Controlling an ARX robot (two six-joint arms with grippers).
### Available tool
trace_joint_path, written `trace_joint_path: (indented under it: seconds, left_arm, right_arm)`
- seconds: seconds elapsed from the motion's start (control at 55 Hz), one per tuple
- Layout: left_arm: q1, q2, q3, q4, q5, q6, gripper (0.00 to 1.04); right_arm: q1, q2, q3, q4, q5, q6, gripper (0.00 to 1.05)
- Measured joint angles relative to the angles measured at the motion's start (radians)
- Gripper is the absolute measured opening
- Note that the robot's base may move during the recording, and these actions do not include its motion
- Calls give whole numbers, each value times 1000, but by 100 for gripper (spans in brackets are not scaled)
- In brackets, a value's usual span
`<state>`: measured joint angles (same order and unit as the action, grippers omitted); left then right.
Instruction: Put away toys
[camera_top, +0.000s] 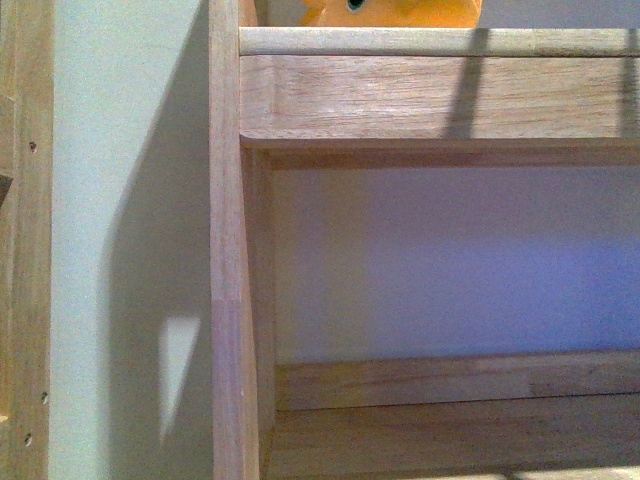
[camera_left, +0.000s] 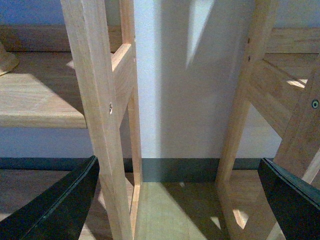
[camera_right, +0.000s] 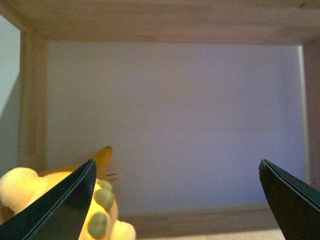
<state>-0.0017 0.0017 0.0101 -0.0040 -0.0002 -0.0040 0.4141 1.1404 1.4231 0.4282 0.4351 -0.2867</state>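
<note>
Wooden shelving (camera_top: 228, 300) fills the front view at close range: an upright post, a rail across the top, and a bare lower compartment backed by a pale wall. Just above the top rail, the underside of an orange-yellow plush toy (camera_top: 400, 12) is seen, resting on the upper shelf behind the rail. Neither arm is seen in this view. From the right wrist view, the right gripper (camera_right: 177, 200) is shown with its two dark fingers spread wide and nothing held between them; the plush toy (camera_right: 107, 200) lies low beside one finger, inside a shelf compartment against the wall, with green spots and a pointed yellow tip visible. Whether the finger touches the toy cannot be told. From the left wrist view, the left gripper (camera_left: 177, 200) is likewise seen spread and empty, aimed at the gap between two wooden shelf frames, with a baseboard (camera_left: 177, 170) and wood floor beyond. The one visible toy is judged to be already put away on the shelf and released; whether other toys are left cannot be told.
</note>
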Motion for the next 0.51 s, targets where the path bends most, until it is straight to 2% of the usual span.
trace_joint_path:
  seconds: [0.255,0.509]
  left_arm:
    - [0,0,0,0,0,0,98]
    - [0,0,0,0,0,0,98]
  right_arm:
    - [-17,-349,-297,8,40,-77,98]
    - [-305,-539,-550,11,-56,65,98]
